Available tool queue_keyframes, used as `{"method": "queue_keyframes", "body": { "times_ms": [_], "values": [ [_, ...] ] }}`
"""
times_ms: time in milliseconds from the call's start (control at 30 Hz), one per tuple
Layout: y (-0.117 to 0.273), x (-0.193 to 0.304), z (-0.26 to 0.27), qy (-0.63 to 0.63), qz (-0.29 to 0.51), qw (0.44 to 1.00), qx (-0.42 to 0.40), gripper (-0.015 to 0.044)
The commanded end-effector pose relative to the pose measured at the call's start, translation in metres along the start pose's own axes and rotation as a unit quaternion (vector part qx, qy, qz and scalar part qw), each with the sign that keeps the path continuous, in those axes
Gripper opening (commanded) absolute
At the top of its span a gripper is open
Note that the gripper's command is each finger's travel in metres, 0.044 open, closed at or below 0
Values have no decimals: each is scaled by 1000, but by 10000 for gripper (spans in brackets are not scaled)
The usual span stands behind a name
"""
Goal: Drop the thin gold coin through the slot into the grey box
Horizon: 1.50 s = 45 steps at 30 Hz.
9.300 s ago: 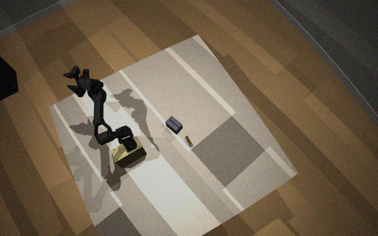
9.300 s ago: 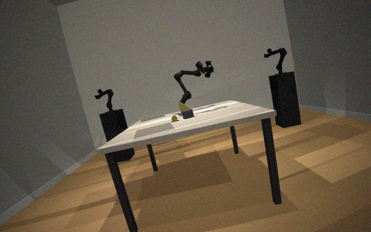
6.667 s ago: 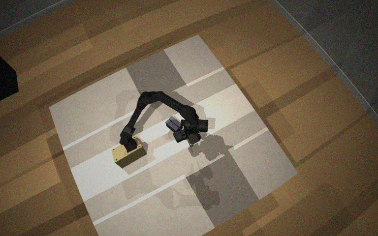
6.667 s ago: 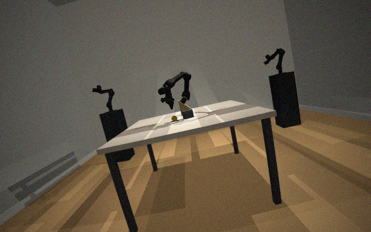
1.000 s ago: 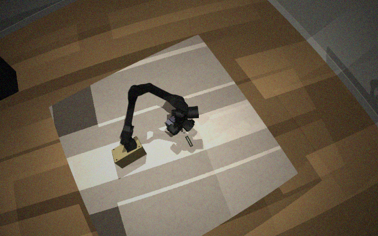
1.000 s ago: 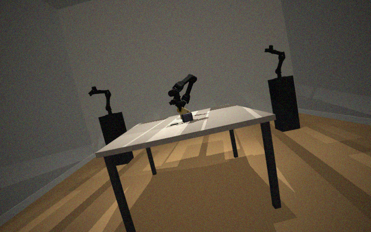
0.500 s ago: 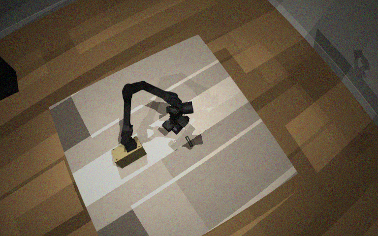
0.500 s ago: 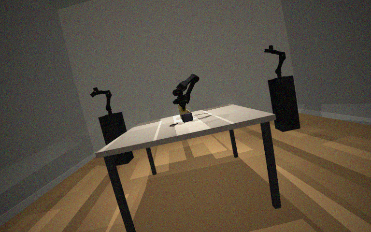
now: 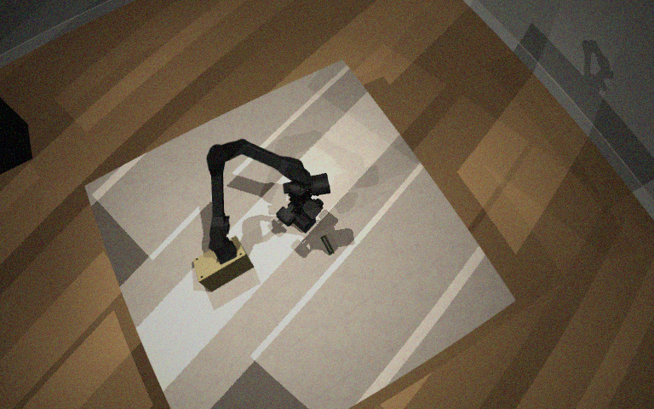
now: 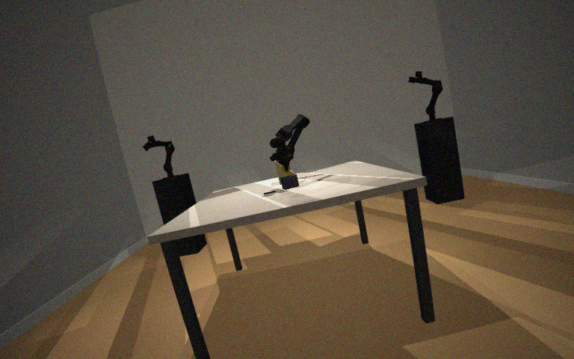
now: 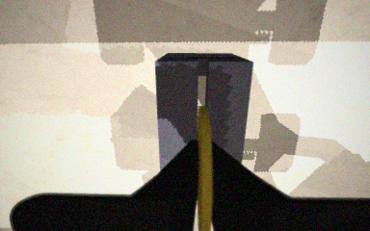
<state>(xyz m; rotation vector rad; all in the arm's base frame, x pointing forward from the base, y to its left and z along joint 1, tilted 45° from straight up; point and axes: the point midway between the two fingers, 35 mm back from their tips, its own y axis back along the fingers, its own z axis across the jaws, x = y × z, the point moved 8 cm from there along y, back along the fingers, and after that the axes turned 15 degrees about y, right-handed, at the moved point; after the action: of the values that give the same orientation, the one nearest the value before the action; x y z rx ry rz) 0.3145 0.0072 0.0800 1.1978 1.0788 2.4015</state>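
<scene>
My gripper [image 11: 200, 147] [image 10: 287, 168] is shut on the gold coin [image 11: 205, 168], which stands edge-on between the black fingertips in the wrist view. The grey box [image 11: 178, 91] [image 10: 289, 182] is below the gripper; in the top view the arm largely hides it. In the wrist view the slot [image 11: 201, 89] runs in line with the coin, whose far end appears at the slot's near visible end, perhaps slightly to the right. The fingers hide the nearer part of the lid. The coin's height above the lid is hard to tell. The dark-green holder [image 9: 325, 245] [image 10: 269, 193] is empty.
The arm's yellow base block [image 9: 223, 267] stands on the pale table [image 9: 386, 289]. The holder lies beside the box, outside the wrist view. Two other arms on black pedestals [image 10: 439, 161] [image 10: 174, 199] stand beyond the table. Striped shadows cross the table.
</scene>
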Motion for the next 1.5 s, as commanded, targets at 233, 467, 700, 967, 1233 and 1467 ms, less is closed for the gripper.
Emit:
{"method": "queue_keyframes", "body": {
  "times_ms": [233, 467, 700, 967, 1233, 1467],
  "values": [
    [-1, 3, 0, -1, -1, 1000, 0, 0],
    [-4, 5, 0, -9, -1, 1000, 0, 0],
    [-3, 5, -2, -6, -1, 1000, 0, 0],
    [-2, 6, -2, -2, -1, 1000, 0, 4],
    [-2, 5, 0, -3, -4, 1000, -1, 0],
    [-5, 6, -2, -5, -3, 1000, -1, 0]
  ]
}}
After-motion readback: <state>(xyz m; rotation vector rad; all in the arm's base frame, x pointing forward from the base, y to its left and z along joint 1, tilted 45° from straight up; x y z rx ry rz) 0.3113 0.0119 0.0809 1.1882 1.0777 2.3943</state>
